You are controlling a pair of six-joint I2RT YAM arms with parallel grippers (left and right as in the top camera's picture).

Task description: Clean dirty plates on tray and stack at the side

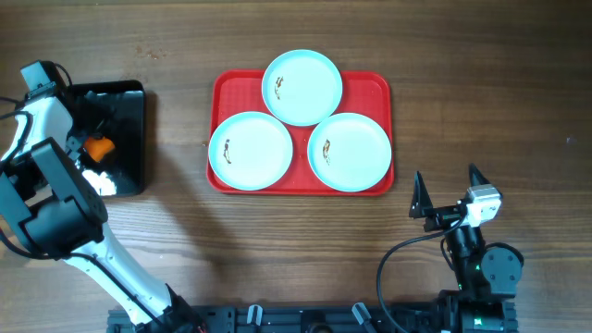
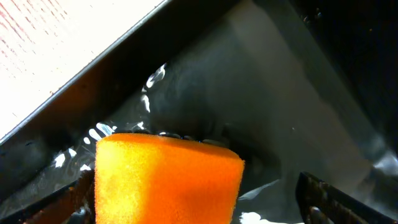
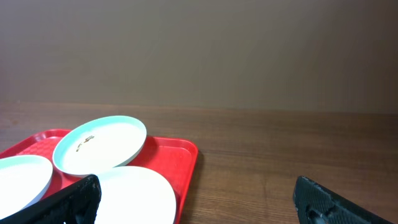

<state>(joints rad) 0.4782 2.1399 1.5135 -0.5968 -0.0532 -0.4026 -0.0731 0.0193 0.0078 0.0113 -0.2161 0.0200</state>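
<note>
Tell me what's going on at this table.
The left gripper is down in the black bin, jaws open around an orange sponge but not closed on it. The right gripper hangs open and empty near the right front corner of the red tray. Three plates lie on the tray, each showing a small brown smear, so none has been cleaned or stacked at the side yet.
</note>
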